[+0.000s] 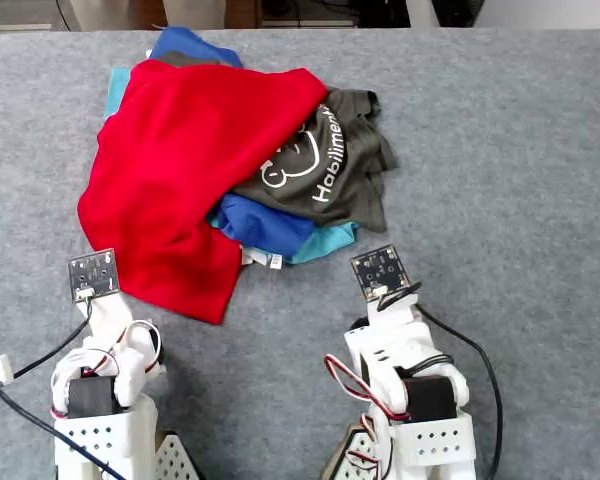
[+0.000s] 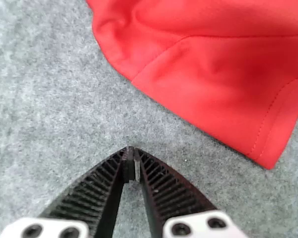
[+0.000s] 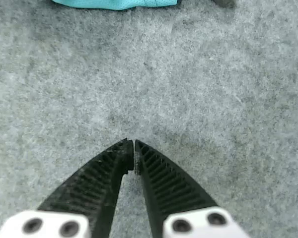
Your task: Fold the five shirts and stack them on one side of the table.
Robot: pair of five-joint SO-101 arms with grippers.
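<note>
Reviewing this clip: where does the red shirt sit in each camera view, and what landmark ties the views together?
High view: the red shirt tops the pile, left of centre, its lower corner beside the left arm.
Left wrist view: its hemmed corner lies just beyond the shut left tool.
Right wrist view: the shut right tool faces the edge of the teal shirt instead.
Shared landmark: the grey felt table cover.

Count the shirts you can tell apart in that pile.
4. Red shirt on top; dark printed shirt at its right; blue shirt beneath them; teal shirt lowest, at the near edge. A fifth may be hidden.
</note>
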